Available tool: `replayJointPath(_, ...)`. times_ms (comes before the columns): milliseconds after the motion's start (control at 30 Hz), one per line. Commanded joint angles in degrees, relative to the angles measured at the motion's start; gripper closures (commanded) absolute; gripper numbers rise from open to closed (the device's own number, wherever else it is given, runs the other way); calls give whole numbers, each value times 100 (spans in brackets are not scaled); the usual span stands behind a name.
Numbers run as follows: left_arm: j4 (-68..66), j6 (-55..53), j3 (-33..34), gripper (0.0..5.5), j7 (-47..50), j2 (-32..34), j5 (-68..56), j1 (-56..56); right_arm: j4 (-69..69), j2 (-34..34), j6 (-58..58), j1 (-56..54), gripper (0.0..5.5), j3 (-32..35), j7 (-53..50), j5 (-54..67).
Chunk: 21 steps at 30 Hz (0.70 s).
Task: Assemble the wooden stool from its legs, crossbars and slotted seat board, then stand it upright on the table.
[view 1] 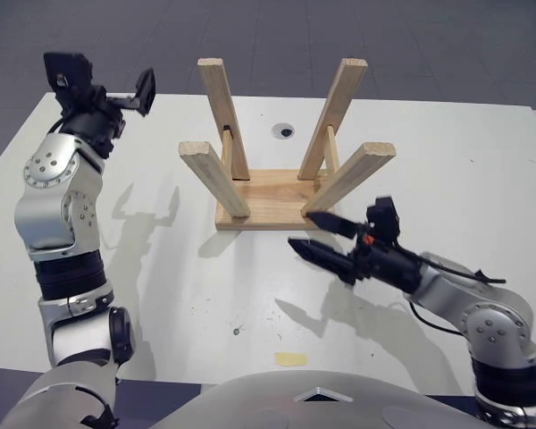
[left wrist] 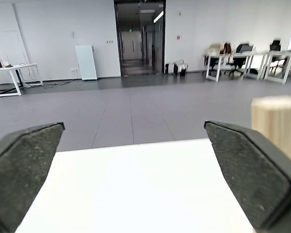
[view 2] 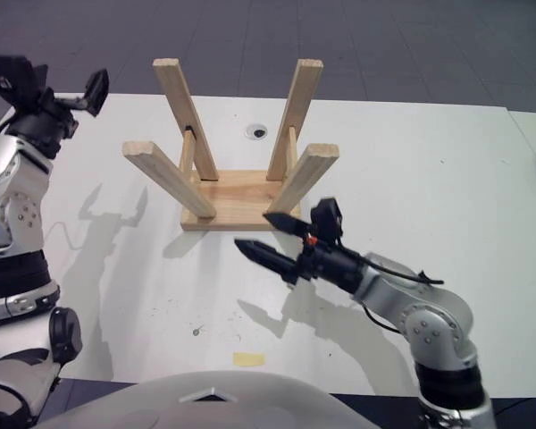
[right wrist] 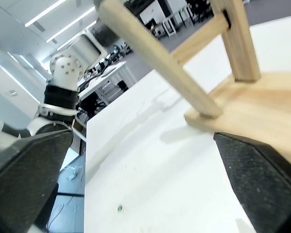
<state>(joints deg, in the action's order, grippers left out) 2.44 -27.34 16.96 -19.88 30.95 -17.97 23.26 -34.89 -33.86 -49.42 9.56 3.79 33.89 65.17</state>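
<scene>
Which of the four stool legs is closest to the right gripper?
The front leg on the robot's right, which rises just beyond the open right gripper. The rest are farther off, toward the back or the robot's left.

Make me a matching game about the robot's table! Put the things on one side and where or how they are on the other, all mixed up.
Things:
1. stool
2. left tool
3. right tool
4. yellow scrap

Where or how:
A. lying at the near edge of the table
B. open, held up high at the table's left side
C. upside down, legs pointing up
D. open, low, just in front of the stool

Pairs: 1-C, 2-B, 3-D, 4-A
</scene>
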Motion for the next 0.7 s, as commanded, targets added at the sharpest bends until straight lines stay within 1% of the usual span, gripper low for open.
replayJointPath(33, -370, 600, -348, 12, -1449, 982, 320, -1035, 710, -345, 382, 75, 10, 475, 292, -616)
replayJointPath(67, -195, 818, -533, 12, -2028, 1278, 364, -1461, 1009, -469, 526, 30, 10, 533, 466, -855)
replayJointPath(133, 144, 864, -726, 12, -2851, 1585, 194, -1916, 1401, -640, 818, -97, 10, 578, 744, -1276)
replayJointPath(233, 228, 759, -1096, 12, -3538, 1679, 24, -1778, 1749, -690, 1056, -515, 10, 514, 1110, -1542)
replayJointPath(333, 165, 804, -1627, 12, -4014, 1614, 139, -1332, 2252, -709, 1318, -931, 10, 199, 1564, -1987)
replayJointPath(400, -14, 877, -1961, 12, -4116, 1303, 186, -836, 2735, -608, 1643, -1329, 10, -123, 1822, -2444)
replayJointPath(500, -631, 1231, -2322, 12, -4003, 834, 439, -255, 3349, -402, 2004, -1893, 10, -508, 2153, -2903)
replayJointPath(633, -1522, 1593, -2482, 12, -4045, 489, 616, 197, 4188, -122, 2405, -2514, 10, -796, 2456, -3398)
replayJointPath(667, -1790, 1706, -2511, 10, -4091, 468, 680, 264, 4367, -39, 2466, -2624, 32, -846, 2528, -3473)
replayJointPath(700, -2014, 1761, -2509, 31, -4167, 479, 693, 283, 4564, 60, 2550, -2736, 42, -898, 2582, -3563)
